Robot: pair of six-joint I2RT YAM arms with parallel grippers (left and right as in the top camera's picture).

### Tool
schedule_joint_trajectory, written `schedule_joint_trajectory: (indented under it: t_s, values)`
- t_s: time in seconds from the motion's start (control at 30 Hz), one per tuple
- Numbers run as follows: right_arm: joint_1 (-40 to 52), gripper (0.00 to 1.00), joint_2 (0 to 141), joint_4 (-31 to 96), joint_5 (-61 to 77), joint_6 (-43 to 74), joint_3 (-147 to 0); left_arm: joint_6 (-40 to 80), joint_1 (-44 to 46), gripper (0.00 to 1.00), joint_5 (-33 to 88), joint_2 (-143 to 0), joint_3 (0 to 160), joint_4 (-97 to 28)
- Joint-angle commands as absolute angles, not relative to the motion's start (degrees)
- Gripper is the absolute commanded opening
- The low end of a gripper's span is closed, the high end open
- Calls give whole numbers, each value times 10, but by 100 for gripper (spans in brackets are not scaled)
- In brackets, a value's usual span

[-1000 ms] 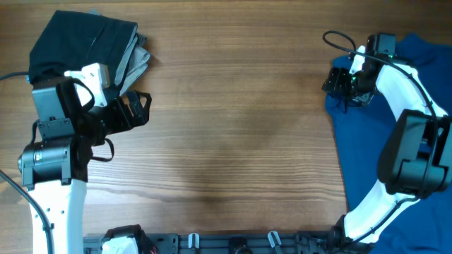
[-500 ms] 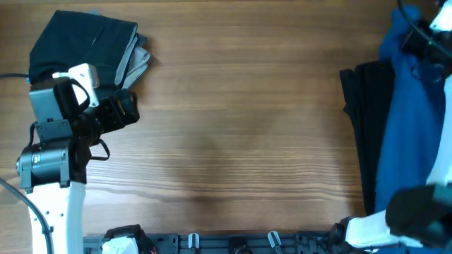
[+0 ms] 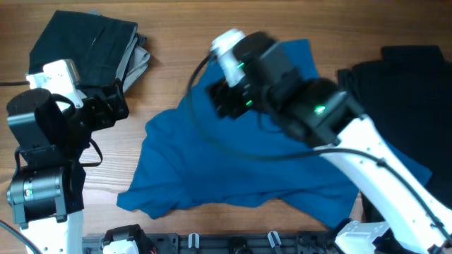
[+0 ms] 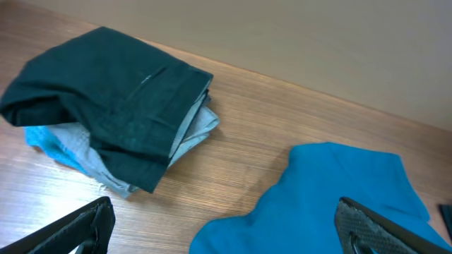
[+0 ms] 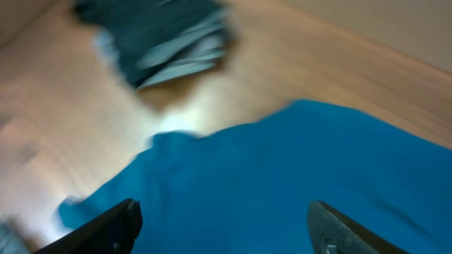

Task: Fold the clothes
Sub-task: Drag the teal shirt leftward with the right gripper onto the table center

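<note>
Overhead, a large plain medium-blue fabric T-shirt point(image 3: 212, 166) lies crumpled and unfolded across the middle of the brown wood-grain worktop point(image 3: 183, 42). It spreads from about 7 o'clock near the front edge up toward 1 o'clock. At 10 o'clock sits a folded pile of dark, grey and light-blue cloth garments point(image 3: 85, 39), well apart from the T-shirt. At 3 o'clock a plain black fabric garment point(image 3: 409, 77) lies partly under the T-shirt's right side.

The left gripper point(image 3: 113, 106) hangs at 9 o'clock, just beside the pile's near edge and clear of the blue cloth. In the left wrist view its fingers point(image 4: 78, 229) are spread wide with nothing between them. Beyond the left gripper point(image 4: 224, 208) the pile point(image 4: 120, 106) shows at 10 o'clock, dark garment on top, grey below it and light blue at the bottom, and the T-shirt point(image 4: 332, 190) shows at 4 o'clock.

The right gripper point(image 3: 224, 95) reaches across from 4 o'clock to above the T-shirt's upper part, blurred in this view. The right wrist view is blurred too. There the right gripper point(image 5: 224, 206) has its fingers point(image 5: 99, 226) released and wide apart above the blue fabric point(image 5: 282, 162), gripping nothing, with the pile point(image 5: 169, 39) at 11 o'clock.
</note>
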State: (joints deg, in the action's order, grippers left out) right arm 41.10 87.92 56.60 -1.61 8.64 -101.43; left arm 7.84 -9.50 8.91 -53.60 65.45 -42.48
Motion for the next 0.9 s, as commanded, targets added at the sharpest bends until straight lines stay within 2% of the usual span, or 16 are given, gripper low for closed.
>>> schedule_joint_trajectory:
  t_s: [0.0, 0.03, 0.13, 0.17, 0.2, 0.27, 0.3, 0.5, 0.6, 0.67, 0.77, 0.8, 0.87]
  values:
    - [294, 80, 842, 597, -51, 187, -1032, 32, -79, 98, 198, -560, 665, -424]
    - [251, 80, 840, 611, -24, 202, -1032, 19, -60, 94, 216, -585, 665, -426]
    - [178, 80, 840, 638, 27, 237, -1031, -24, 11, 71, 221, -680, 665, -426]
    - [159, 80, 840, 647, 30, 246, -1031, -51, 59, 47, 221, -754, 665, -413]
    - [152, 80, 840, 652, 30, 246, -1031, -65, 91, 32, 221, -809, 665, -395]
    - [147, 81, 840, 662, 30, 246, -1031, -85, 137, 9, 221, -899, 665, -347]
    - [147, 81, 840, 666, 30, 246, -1031, -88, 156, 4, 221, -943, 665, -317]
    - [147, 81, 852, 688, 28, 274, -1026, -87, 196, 4, 209, -1116, 665, -140]
    - [147, 80, 876, 711, 26, 276, -1026, -86, 175, 4, 100, -1179, 665, -91]
    - [147, 80, 891, 725, 26, 272, -1026, -75, 144, 4, 43, -1211, 665, -63]
    - [147, 81, 925, 745, 18, 271, -1026, 79, 35, 4, -30, -1228, 666, -4]
    - [147, 81, 936, 746, 12, 272, -1026, 103, -1, 4, -13, -1226, 675, 5]
    - [147, 81, 966, 743, 10, 272, -1026, 105, -69, 4, 119, -1223, 719, 2]
